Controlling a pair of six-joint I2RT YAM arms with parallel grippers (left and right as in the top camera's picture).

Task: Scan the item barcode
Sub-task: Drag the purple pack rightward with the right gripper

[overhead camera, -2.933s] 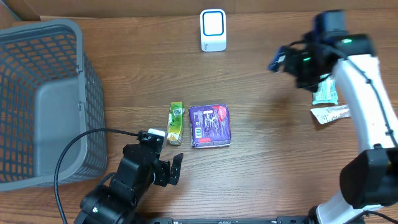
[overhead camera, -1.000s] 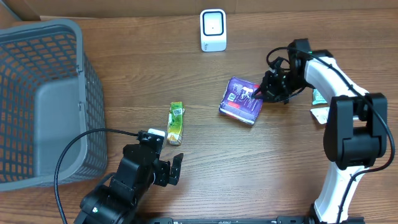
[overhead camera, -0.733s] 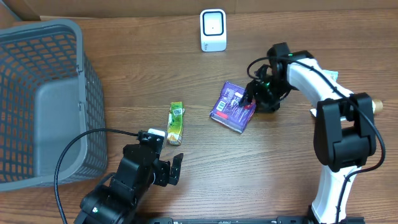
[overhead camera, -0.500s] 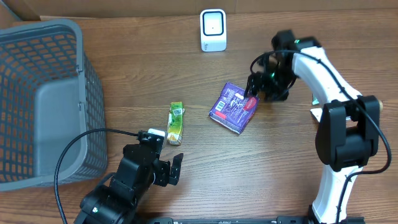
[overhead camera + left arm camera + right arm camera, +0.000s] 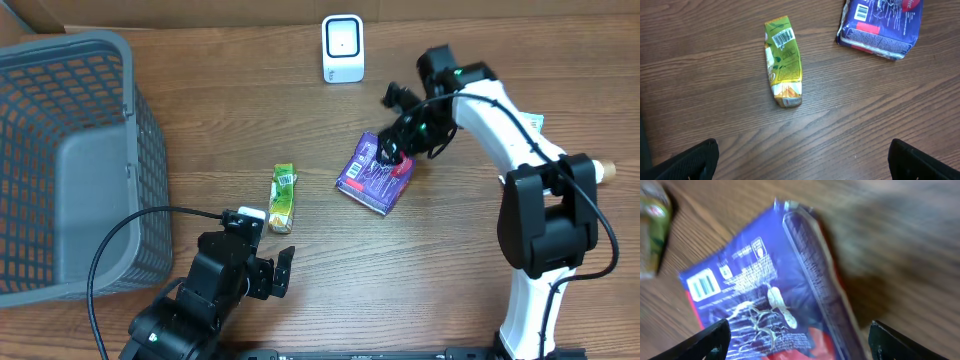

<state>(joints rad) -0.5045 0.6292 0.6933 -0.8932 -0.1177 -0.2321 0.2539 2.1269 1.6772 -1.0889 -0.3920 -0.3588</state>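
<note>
Having released, right end effector now wide over purple packet, left end effector wide, unmoved.

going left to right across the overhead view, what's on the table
grey basket → green packet → white scanner → purple packet
</note>
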